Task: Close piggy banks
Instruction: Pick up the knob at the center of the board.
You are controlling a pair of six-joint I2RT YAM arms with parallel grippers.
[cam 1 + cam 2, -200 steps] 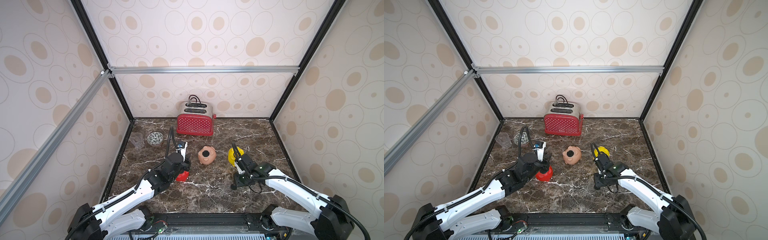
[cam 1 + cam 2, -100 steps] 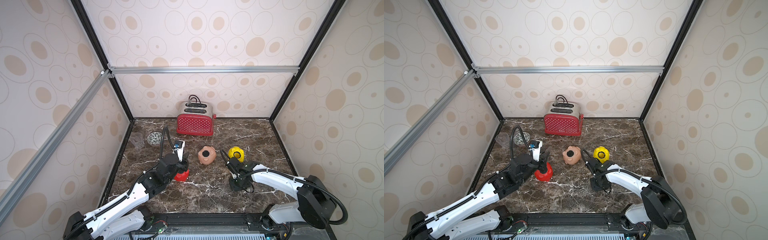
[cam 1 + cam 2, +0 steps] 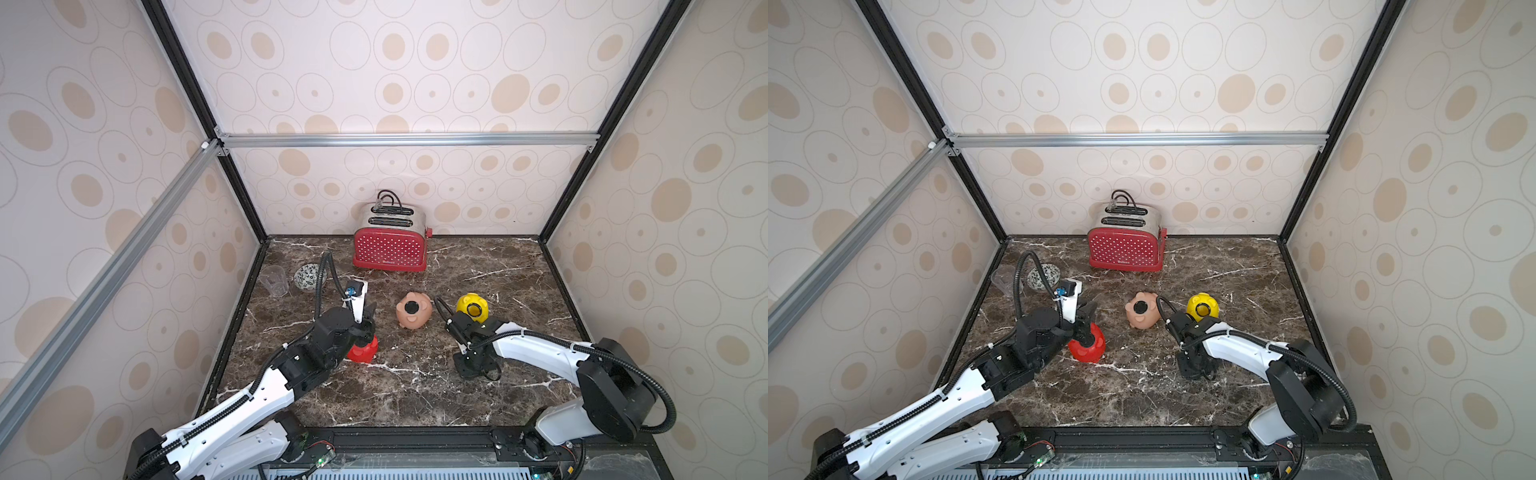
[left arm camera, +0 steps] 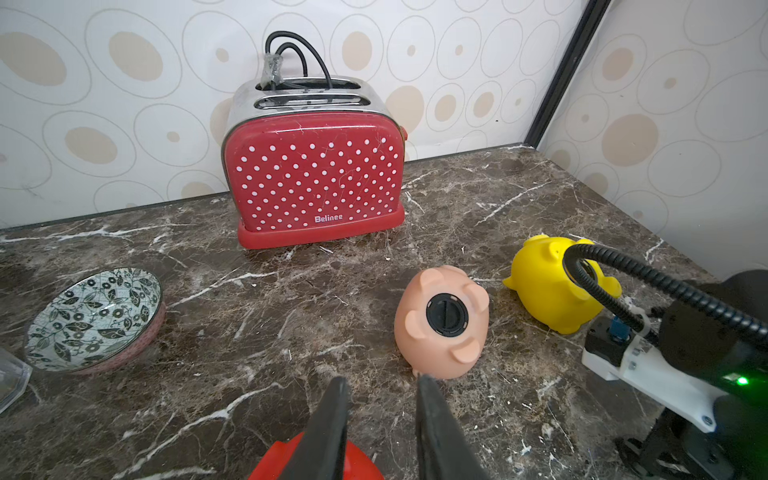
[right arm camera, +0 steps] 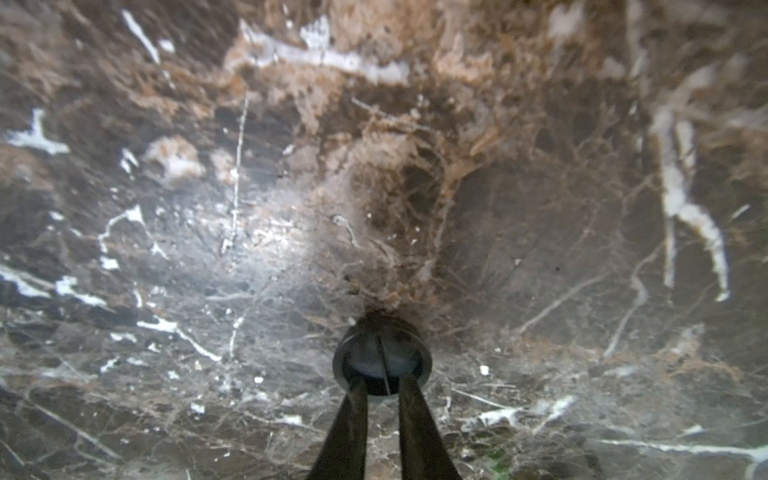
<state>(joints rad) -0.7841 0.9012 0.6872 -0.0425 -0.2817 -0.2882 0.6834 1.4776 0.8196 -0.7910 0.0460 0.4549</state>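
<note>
— Where is my left arm (image 3: 257, 390)?
— It reaches from the tabletop's (image 3: 415, 395) front-left corner toward the middle. I see the left pincer (image 4: 380, 380) tilted down and part open above the red piggy bank (image 3: 1090, 349).
— And my right arm (image 3: 536, 349)?
— It comes in from the front-right corner, wrist bent straight down. The right pincer (image 5: 383, 384) has narrow fingers astride the black plug (image 5: 380, 353). I can't tell if they pinch.

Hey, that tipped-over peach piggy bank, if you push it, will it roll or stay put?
Likely rocks or rolls: the peach piggy bank is rounded and rests on its body, not its feet. Probably light, seemingly hollow plastic, so it may skid on the marble top.
</note>
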